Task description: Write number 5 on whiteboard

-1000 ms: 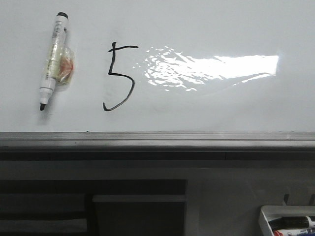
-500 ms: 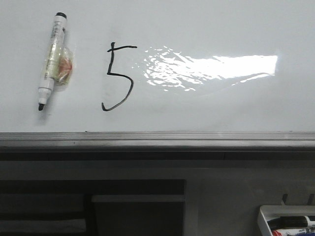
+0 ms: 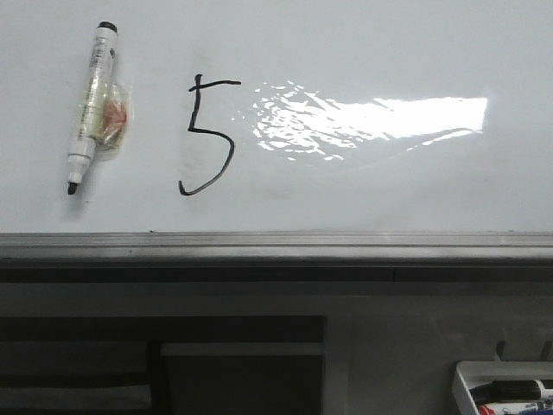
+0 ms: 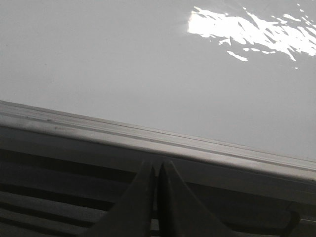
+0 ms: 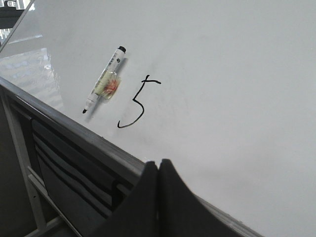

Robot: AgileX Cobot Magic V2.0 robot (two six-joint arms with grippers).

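At the far left of the large glossy white whiteboard lies a white marker pen with black cap and black tip, uncapped tip pointing down, with a small clear wrapper with an orange patch stuck to its side. No gripper touches it. Just to its right, apart from it, stands the thin black hand-drawn number 5, complete with top bar, upright stroke and hooked belly. Further right is the bright glare patch, and under the board runs the grey metal edge rail. At the lower right corner a small white tray with other markers is partly visible.

Compared with one second ago, the whole scene has slid a little to the left, then it stopped; the pen and the digit did not change between themselves. I judge that the writing is finished and the arms are pulled back.

The left gripper has its fingers pressed together on nothing, near the rail. The right gripper is likewise clenched and empty, looking at the digit from a distance.
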